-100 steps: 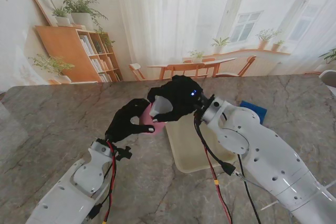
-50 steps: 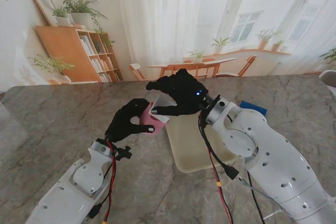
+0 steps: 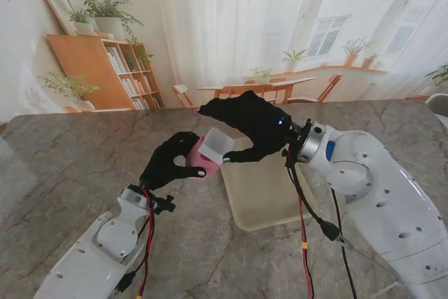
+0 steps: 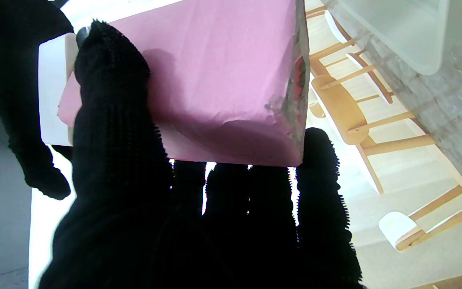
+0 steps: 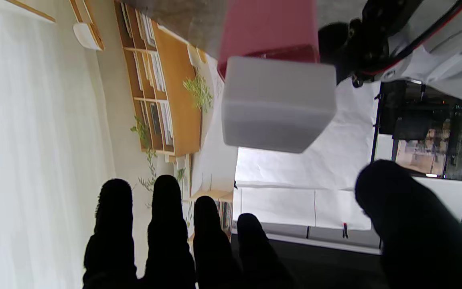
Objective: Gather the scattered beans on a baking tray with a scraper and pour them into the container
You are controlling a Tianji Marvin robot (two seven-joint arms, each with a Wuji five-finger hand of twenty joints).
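Right hand (image 3: 255,127) has risen; white box (image 3: 218,143) partly hides pink container (image 3: 197,156).

From the stand cam I can't see any beans on the baking tray (image 3: 262,194), too small or not there, can't tell. Tray's far edge is hidden behind my right hand (image 3: 255,127) and its right side by the forearm. Pink container (image 3: 199,160) is mostly covered by my left hand (image 3: 168,162); only a sliver of its inside is visible, in the R wrist cam. White box (image 3: 218,143) partly masks the container's rim. L wrist cam: container (image 4: 215,80) cut off by the frame edge, fingers (image 4: 114,140) blocking one side. R wrist cam: container (image 5: 269,28) cut by the edge, white box (image 5: 277,102) blurry. Scraper: can't make one out anywhere.
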